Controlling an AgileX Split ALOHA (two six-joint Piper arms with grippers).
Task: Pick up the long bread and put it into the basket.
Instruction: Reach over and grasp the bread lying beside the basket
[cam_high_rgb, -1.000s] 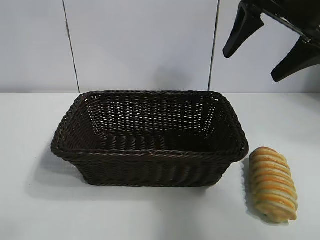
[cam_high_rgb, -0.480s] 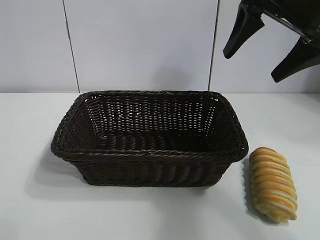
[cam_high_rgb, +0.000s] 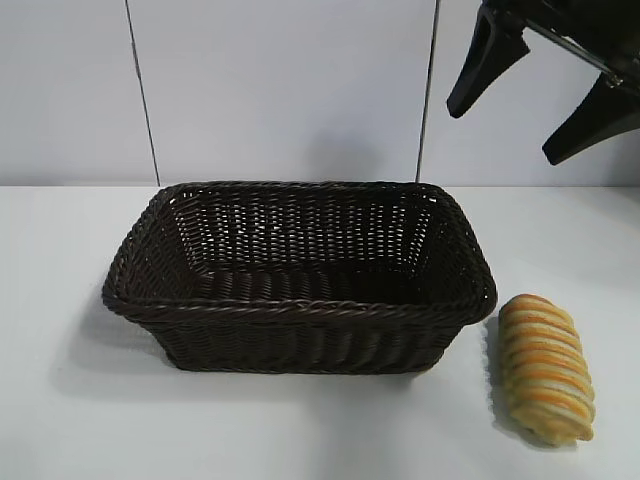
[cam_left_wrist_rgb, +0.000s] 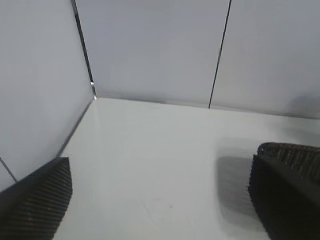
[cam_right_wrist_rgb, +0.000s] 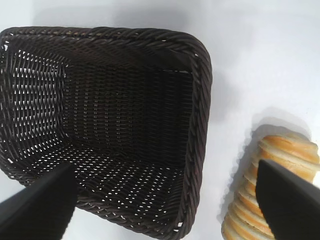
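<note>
The long bread (cam_high_rgb: 546, 367), golden-yellow with orange-brown ridged stripes, lies on the white table just right of the basket (cam_high_rgb: 300, 308), a dark brown wicker basket that holds nothing. My right gripper (cam_high_rgb: 515, 108) hangs open and empty high above the basket's right end and the bread. In the right wrist view the basket (cam_right_wrist_rgb: 200, 125) and the bread (cam_right_wrist_rgb: 280, 150) both lie below its spread fingers (cam_right_wrist_rgb: 37, 210). My left gripper (cam_left_wrist_rgb: 160, 200) is open over bare table; it is out of the exterior view.
A white wall with two dark vertical seams (cam_high_rgb: 140, 90) stands behind the table. In the left wrist view a wall corner (cam_left_wrist_rgb: 94, 95) lies ahead and the basket's end (cam_left_wrist_rgb: 287, 150) shows at the edge.
</note>
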